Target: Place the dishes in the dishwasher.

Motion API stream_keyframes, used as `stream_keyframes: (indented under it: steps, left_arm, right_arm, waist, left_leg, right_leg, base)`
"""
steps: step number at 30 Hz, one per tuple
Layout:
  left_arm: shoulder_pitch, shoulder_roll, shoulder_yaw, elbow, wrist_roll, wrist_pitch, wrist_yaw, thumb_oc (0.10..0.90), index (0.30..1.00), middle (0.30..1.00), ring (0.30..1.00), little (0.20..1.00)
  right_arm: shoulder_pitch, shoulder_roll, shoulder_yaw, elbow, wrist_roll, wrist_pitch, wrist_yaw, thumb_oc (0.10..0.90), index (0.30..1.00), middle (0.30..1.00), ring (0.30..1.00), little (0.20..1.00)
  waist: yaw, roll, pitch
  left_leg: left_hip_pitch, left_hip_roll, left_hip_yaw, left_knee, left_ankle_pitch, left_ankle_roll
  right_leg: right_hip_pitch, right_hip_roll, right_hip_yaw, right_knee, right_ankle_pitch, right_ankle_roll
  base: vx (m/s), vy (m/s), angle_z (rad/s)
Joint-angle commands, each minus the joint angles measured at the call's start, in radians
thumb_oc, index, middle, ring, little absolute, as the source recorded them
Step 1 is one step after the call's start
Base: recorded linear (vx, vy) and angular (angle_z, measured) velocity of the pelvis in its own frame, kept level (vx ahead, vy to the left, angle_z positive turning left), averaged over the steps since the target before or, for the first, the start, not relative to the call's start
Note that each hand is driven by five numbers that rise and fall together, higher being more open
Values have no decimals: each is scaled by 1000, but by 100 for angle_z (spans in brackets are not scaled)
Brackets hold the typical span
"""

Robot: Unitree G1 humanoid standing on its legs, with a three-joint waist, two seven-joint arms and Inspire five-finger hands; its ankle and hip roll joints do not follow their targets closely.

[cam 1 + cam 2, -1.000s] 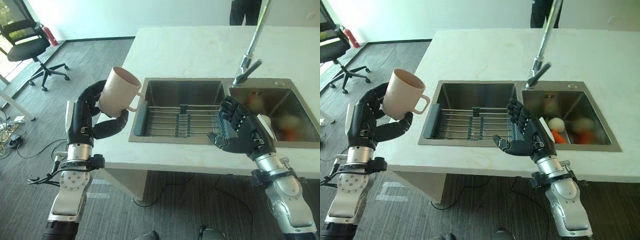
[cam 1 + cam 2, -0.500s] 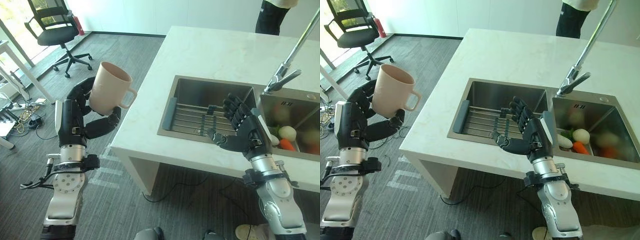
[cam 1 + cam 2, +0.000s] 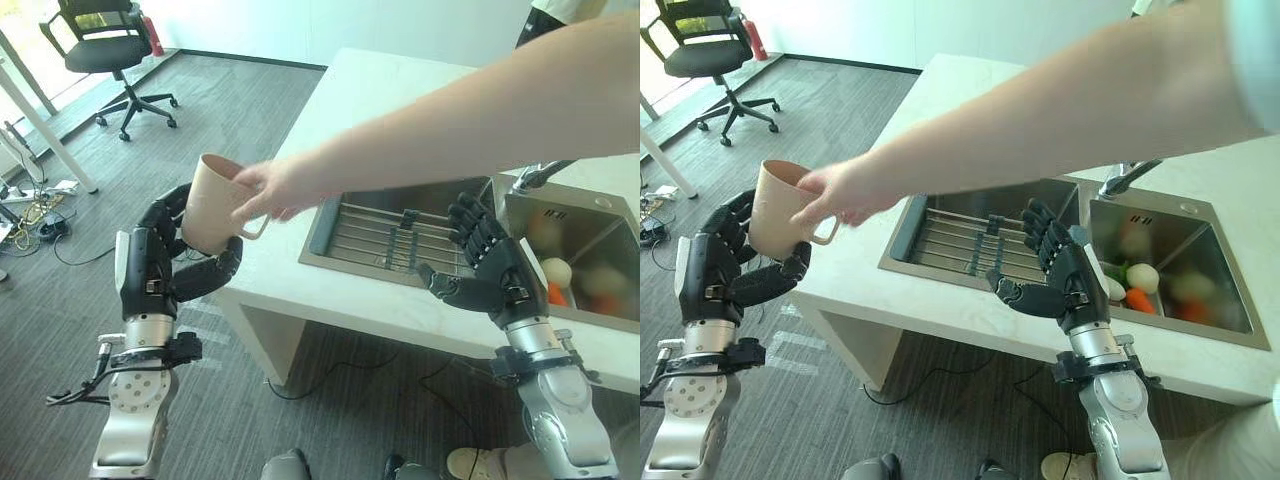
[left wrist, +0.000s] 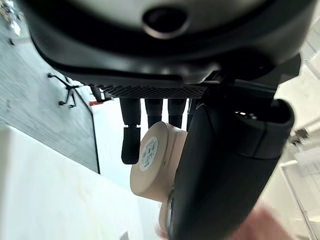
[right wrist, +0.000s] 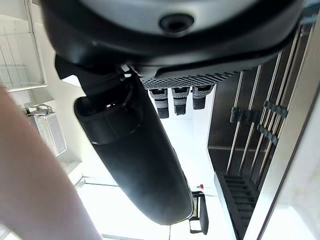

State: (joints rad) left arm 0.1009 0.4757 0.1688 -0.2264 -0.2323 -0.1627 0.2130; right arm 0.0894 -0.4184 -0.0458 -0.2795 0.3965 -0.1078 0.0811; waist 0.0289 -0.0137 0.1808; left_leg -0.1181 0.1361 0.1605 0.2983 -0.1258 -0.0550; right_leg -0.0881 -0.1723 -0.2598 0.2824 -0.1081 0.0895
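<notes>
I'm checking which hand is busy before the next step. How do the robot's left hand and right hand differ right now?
The left hand has its fingers curled round a beige mug, while the right hand holds nothing, fingers straight. The left hand is out over the floor beside the counter; the right hand hovers by the sink with its wire rack. A person's hand grips the mug at the left hand; none touches the right. Both are dark.

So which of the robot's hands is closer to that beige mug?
The left. Its left hand is curled around the mug, where a person's hand grips the handle. The right hand hovers open over the sink's rack, well away.
</notes>
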Motion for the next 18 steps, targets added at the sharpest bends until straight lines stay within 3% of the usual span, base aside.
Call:
stream_keyframes:
  steps: [1,16,17,18]
  left_arm:
    - [-103,42,32,-130,-18,-123,1,400,300,300,300,300]
    - [-104,35,14,-124,-91,-107,-36,400,300,300,300,300]
    - [-102,31,12,-125,-97,-101,-39,461,392,392,392,392]
    - [-100,27,8,-123,-105,-94,-41,800,900,900,900,900]
  right_arm:
    - [-75,-32,-34,-153,43,-96,-12,800,900,900,900,900]
    - [-51,-42,-33,-160,32,-97,-8,800,900,900,900,900]
    - [-51,-40,-31,-160,30,-99,-8,800,900,900,900,900]
    - [-50,-39,-30,-161,28,-99,-9,800,900,900,900,900]
  waist:
    - [-15,9,-68]
    - [-38,26,-76]
    - [-37,27,-75]
    - [-37,27,-75]
  left_leg:
    - [38,21,-28,2,-88,-12]
    - [45,22,-45,2,-89,-22]
    - [45,21,-46,2,-89,-22]
    - [45,20,-46,2,-89,-22]
  right_leg:
    - [45,-30,-1,18,-90,52]
    - [55,-18,11,18,-106,40]
    - [54,-19,10,18,-106,40]
    - [56,-20,9,18,-106,40]
  base:
    - [23,-73,0]
    - [10,-2,-4]
    - [7,23,-6]
    - [0,0,0]
